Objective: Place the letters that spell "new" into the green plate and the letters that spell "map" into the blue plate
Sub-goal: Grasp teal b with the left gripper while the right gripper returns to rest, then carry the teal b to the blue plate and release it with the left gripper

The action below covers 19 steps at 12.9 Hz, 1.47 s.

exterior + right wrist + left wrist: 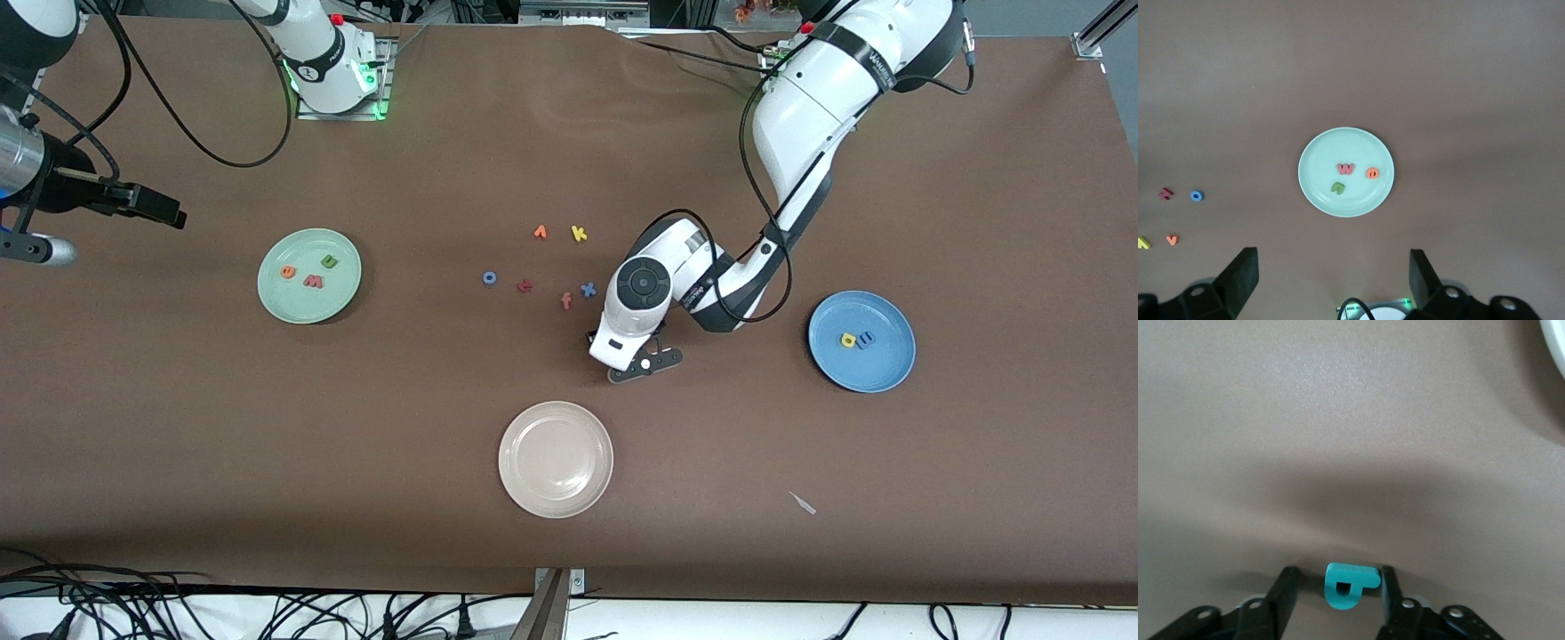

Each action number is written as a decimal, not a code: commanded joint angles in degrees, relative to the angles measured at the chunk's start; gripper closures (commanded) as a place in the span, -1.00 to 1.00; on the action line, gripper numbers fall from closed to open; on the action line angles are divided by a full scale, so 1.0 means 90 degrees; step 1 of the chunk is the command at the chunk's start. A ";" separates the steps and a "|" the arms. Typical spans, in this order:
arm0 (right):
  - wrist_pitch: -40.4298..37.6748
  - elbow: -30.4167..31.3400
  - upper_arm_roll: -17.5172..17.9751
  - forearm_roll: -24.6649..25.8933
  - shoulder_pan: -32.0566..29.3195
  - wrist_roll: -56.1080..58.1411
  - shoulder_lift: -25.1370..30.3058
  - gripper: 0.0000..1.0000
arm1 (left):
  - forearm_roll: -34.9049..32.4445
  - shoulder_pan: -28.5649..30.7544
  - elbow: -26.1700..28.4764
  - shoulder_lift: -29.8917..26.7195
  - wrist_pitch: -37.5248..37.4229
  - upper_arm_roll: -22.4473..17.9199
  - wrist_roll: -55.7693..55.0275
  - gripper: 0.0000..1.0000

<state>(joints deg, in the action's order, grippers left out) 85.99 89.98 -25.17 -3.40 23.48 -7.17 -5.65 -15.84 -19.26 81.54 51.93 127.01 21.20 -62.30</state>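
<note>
Cream-white round plate sits nearest the front camera, empty, not part of the job. Left gripper is down at the bench just above that plate, its jaws straddling the small teal foam letter "a"; wrist view shows one finger against the letter's edge, the other with a gap, so closing but not yet clamped. Letter lies flat on the bench between the fingers. Pale mint-green round plate toward the right arm's end already holds green "n", orange "e" and salmon-red "w": "new" looks done. Mid-blue round plate toward the left arm's end holds yellow "p" and blue "m"; the teal one is the last needed. Right gripper moves high over the bench near the green plate, jaws spread wide, nothing in them. For a good pick: finish the squeeze with the letter centred, stay low enough to catch thin foam, lift straight, confirm it comes up before carrying over to the blue plate. Spare letters near the middle of the bench should stay untouched.
</note>
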 commanded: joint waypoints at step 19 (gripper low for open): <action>0.0622 0.0578 0.2621 0.0689 -0.2424 0.0485 0.0863 -1.00 | 0.0569 0.2538 -0.0047 -0.0974 -0.3310 0.0779 0.4436 0.58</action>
<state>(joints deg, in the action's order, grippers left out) 91.96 94.29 -1.72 1.67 1.56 -1.75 0.71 -12.45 -0.16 79.21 45.48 100.48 27.56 -30.61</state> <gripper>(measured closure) 0.000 0.648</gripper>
